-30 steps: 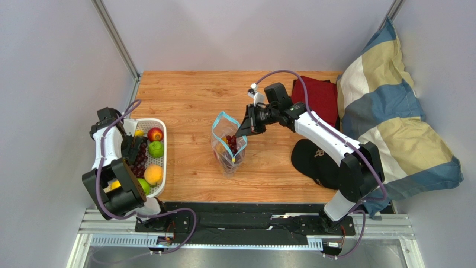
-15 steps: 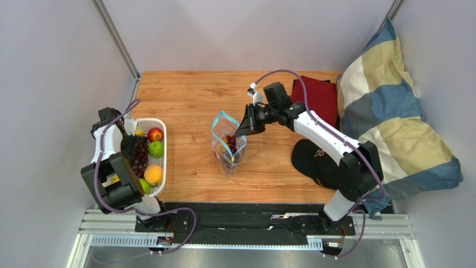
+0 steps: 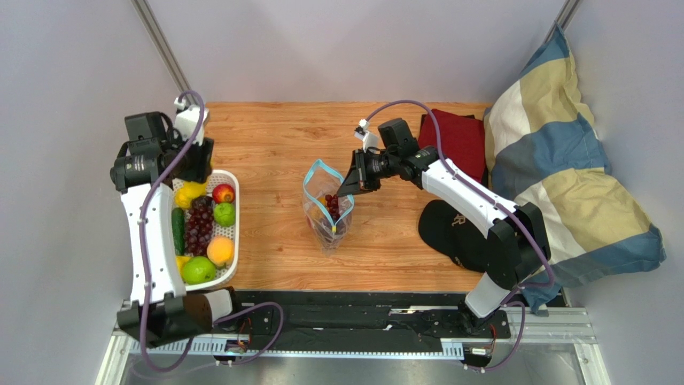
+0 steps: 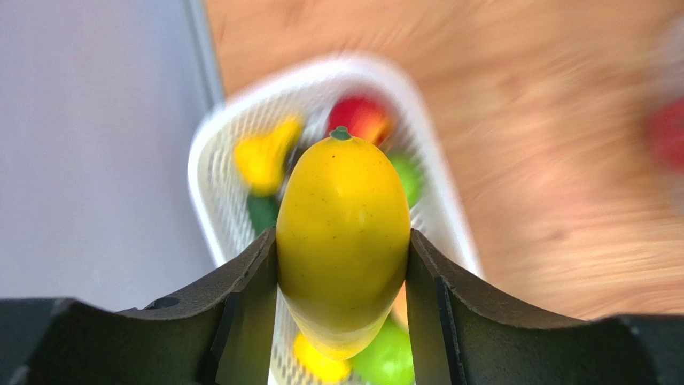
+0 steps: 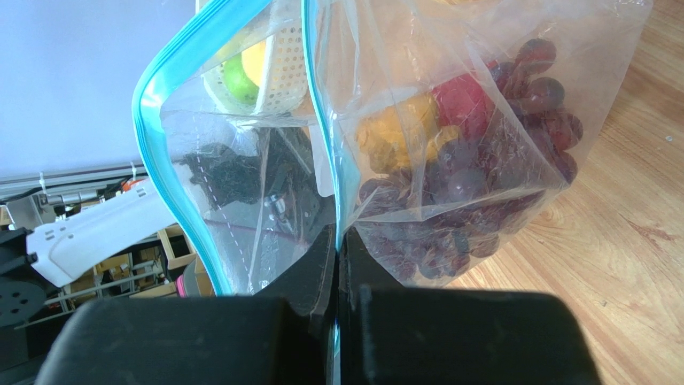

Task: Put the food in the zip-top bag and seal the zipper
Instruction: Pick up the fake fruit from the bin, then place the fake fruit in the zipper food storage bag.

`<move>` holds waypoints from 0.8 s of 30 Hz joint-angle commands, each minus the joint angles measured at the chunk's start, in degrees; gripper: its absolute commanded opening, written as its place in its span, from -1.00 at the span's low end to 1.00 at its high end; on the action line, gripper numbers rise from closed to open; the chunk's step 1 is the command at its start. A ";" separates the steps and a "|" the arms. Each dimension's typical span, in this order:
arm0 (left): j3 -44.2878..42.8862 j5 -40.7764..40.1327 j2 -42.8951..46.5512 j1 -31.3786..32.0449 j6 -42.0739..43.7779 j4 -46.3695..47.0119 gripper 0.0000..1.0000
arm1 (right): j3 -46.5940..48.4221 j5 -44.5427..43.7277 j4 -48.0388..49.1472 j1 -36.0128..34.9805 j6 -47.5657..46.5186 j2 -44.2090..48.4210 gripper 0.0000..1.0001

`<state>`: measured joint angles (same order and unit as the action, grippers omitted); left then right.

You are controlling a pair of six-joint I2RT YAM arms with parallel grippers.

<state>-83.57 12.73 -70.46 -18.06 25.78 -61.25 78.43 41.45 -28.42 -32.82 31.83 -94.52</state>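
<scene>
My left gripper (image 4: 344,265) is shut on a smooth yellow oval fruit (image 4: 344,241) and holds it above the far end of the white basket (image 3: 234,241); in the top view this gripper (image 3: 193,164) is raised. In the basket lie a red apple (image 3: 224,193), green apples (image 3: 225,214), dark grapes (image 3: 197,228) and a peach (image 3: 220,251). The clear zip-top bag (image 3: 327,212) stands mid-table, mouth open, with grapes (image 5: 474,184), a red fruit and an orange lump inside. My right gripper (image 5: 337,241) is shut on the right side of its light blue zipper (image 5: 156,136) and holds it up.
A black cap (image 3: 449,233) lies right of the bag under my right arm. A dark red cloth (image 3: 459,140) and a blue and cream pillow (image 3: 562,160) fill the right side. Grey walls stand close on the left and at the back.
My left arm has risen out of the basket and swung toward the far end with the yellow fruit in its jaws. My right gripper and the bag have not moved.
</scene>
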 commanded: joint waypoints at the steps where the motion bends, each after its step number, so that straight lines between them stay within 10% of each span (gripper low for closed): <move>1: -8.18 16.07 4.54 11.95 -11.87 0.85 -0.76 | 3.48 1.61 2.93 -0.58 0.86 -0.67 -1.00; 15: -3.09 15.75 0.85 47.31 -31.76 29.17 -0.96 | 3.30 1.88 4.87 -1.63 2.79 -1.10 -1.00; 24: 4.19 9.95 -0.91 51.02 -33.78 31.55 -0.88 | 3.92 1.53 3.99 -1.55 2.62 -0.93 -1.00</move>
<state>-82.52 26.00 -72.40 32.91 -5.74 -32.73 79.57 42.19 -25.96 -34.11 34.26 -95.64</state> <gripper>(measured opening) 0.590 0.011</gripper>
